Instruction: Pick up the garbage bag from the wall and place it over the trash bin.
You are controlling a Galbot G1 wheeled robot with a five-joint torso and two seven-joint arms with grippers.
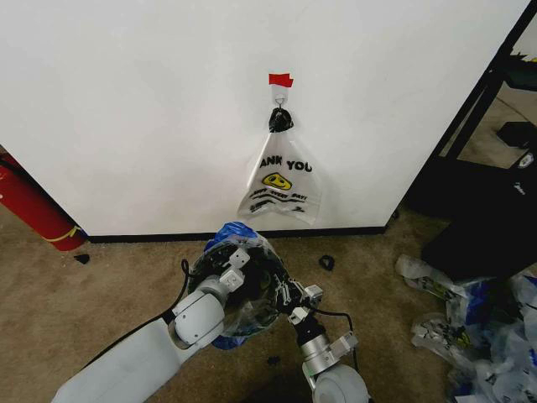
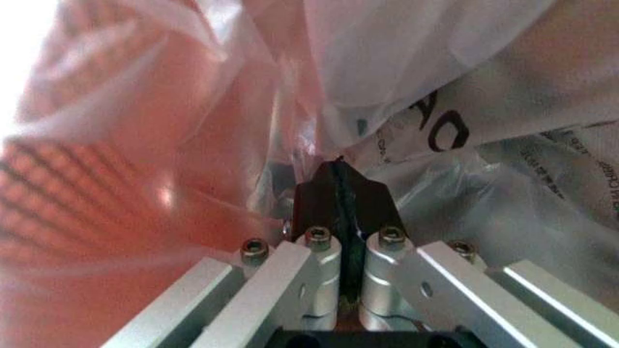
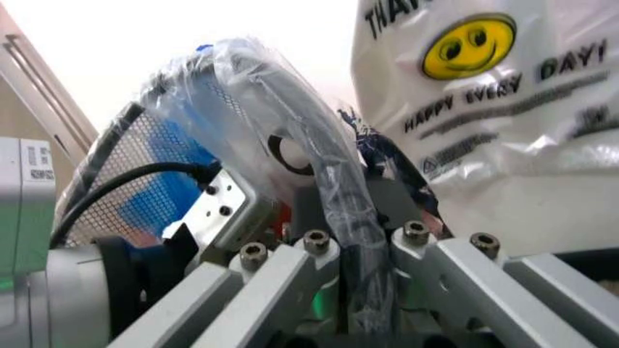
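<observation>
The trash bin (image 1: 252, 281) stands on the carpet just in front of the wall (image 1: 151, 101), below the hanging smiley bag (image 1: 281, 180). The garbage bag (image 1: 231, 239) is already draped over the bin's rim. The left gripper (image 1: 237, 262) pinches its film inside the bin, towards the wall; the right gripper (image 1: 295, 295) pinches it on the right, fingers closed. They sit at different heights, so the film probably needs pulling down evenly.

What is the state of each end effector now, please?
Left end effector: closed on the garbage bag, inside the trash bin.
Right end effector: closed on the garbage bag at the bin's rim.
</observation>
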